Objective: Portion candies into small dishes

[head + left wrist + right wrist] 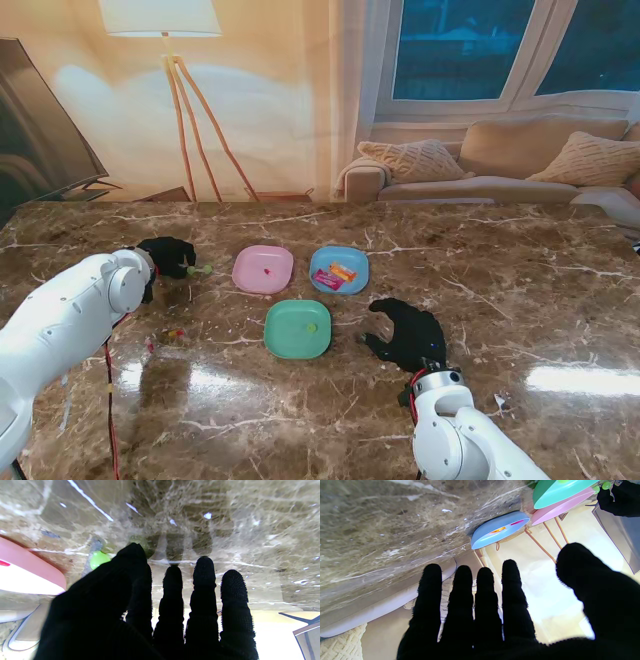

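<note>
Looking down from the stand, three dishes sit mid-tabletop (520, 300): the pink dish (263, 269) with a tiny red candy (266, 269), the blue dish (339, 269) to its right holding wrapped sweets (337, 275), and the green dish (298, 329) nearer to me with one pale green candy (311, 327); the left hand (165, 257) lies left of the pink dish with a green candy (204, 269) at its fingertips, though whether it is pinched cannot be told here; a few loose candies (172, 334) lie nearer to me, apart from that hand; the right hand (410, 332) rests right of the green dish, fingers spread, holding nothing.

In the left wrist view, the four fingers (203, 585) are straight and slightly apart over the marble; the thumb (130, 562) angles inward, and the green candy (99, 559) shows just beside its tip, touching or nearly so, not gripped; the pink dish's rim (30, 565) is near.

In the right wrist view, the fingers (462, 592) lie side by side with the thumb (582, 562) wide apart, empty; the blue dish (500, 530) lies well beyond them.
</note>
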